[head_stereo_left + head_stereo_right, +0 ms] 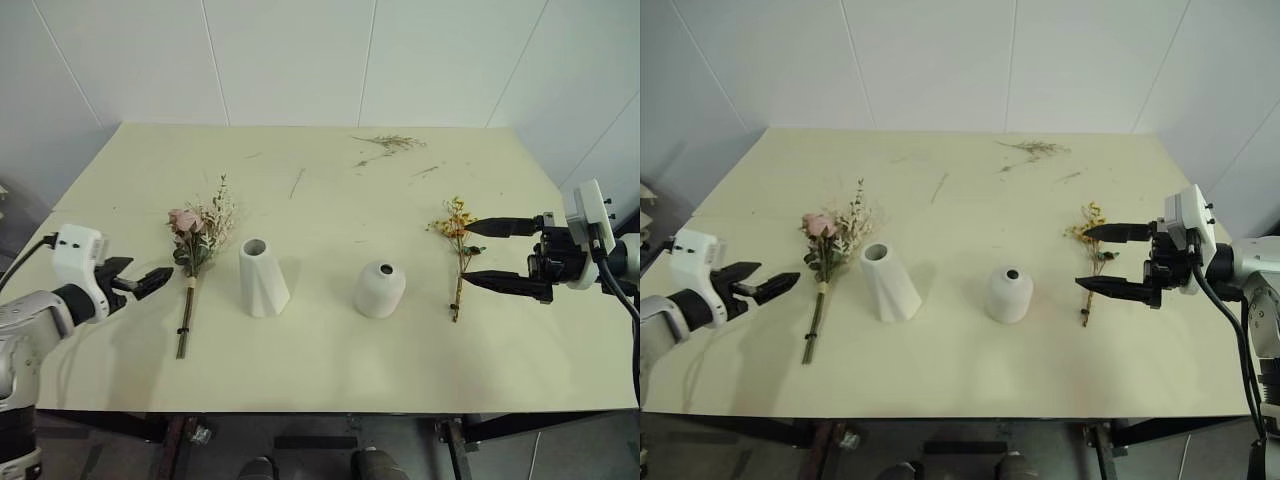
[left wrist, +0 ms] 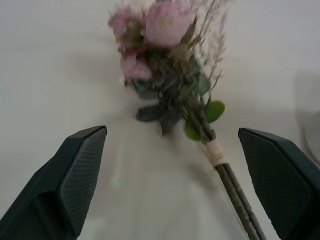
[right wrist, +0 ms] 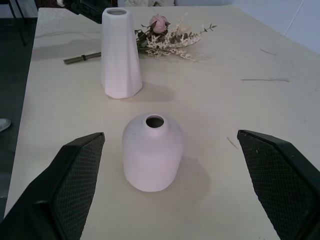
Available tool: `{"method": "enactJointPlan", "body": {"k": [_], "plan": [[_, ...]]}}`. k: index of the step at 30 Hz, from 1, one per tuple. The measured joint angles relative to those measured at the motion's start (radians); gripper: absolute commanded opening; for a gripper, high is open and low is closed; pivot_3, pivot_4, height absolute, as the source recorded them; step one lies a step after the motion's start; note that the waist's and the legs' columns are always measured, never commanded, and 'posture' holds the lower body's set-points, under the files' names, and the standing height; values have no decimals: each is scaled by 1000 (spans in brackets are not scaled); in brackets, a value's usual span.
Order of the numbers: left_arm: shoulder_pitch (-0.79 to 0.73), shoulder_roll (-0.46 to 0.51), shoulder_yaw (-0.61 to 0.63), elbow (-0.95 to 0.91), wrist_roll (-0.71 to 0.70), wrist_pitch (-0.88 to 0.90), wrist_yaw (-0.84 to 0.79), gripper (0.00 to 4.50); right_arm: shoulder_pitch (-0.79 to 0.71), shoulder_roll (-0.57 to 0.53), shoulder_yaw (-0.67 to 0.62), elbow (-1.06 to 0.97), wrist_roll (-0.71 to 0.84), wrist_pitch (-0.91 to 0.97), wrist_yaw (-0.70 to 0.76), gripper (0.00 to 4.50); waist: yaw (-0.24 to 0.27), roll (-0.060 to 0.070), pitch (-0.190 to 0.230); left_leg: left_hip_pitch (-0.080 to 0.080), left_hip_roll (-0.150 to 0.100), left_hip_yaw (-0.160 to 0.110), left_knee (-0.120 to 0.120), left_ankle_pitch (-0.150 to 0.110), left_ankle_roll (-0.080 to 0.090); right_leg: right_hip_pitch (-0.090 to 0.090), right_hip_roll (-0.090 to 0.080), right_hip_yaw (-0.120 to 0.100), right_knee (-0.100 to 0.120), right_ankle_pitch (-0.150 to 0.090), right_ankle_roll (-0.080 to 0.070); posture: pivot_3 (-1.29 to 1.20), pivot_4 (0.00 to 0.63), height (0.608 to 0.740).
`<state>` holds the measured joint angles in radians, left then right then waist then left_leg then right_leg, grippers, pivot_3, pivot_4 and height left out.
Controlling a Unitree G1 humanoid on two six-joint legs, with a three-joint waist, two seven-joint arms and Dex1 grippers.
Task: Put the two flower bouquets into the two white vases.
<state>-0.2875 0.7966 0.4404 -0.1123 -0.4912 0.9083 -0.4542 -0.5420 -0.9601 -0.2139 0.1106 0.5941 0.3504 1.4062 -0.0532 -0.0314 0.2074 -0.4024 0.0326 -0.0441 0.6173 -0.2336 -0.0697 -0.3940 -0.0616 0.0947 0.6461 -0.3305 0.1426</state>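
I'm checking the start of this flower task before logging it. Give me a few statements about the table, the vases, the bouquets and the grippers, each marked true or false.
1. Both bouquets lie flat on the table. True: the rose bouquet and the yellow bouquet are both lying down.
2. The tall vase already holds flowers. False: its mouth is empty.
3. The round vase stands between the tall vase and the yellow bouquet. True.
4. The left gripper is shut on the rose stems. False: it is open, beside the stems and not touching them.
5. The right gripper is open near the yellow bouquet. True.
6. Loose twigs lie between the vases. False: they lie near the far edge.
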Motion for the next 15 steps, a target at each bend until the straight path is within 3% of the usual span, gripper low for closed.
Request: {"method": "enactJointPlan", "body": {"k": [15], "plan": [[-226,-18,-233,81,30,350,95,4500,35,-42,-43,12,0,-44,65,4488,0,0,0,-1,-1,0,0,0,0,0,0,0,-1,0,0,0,150,740]]}}
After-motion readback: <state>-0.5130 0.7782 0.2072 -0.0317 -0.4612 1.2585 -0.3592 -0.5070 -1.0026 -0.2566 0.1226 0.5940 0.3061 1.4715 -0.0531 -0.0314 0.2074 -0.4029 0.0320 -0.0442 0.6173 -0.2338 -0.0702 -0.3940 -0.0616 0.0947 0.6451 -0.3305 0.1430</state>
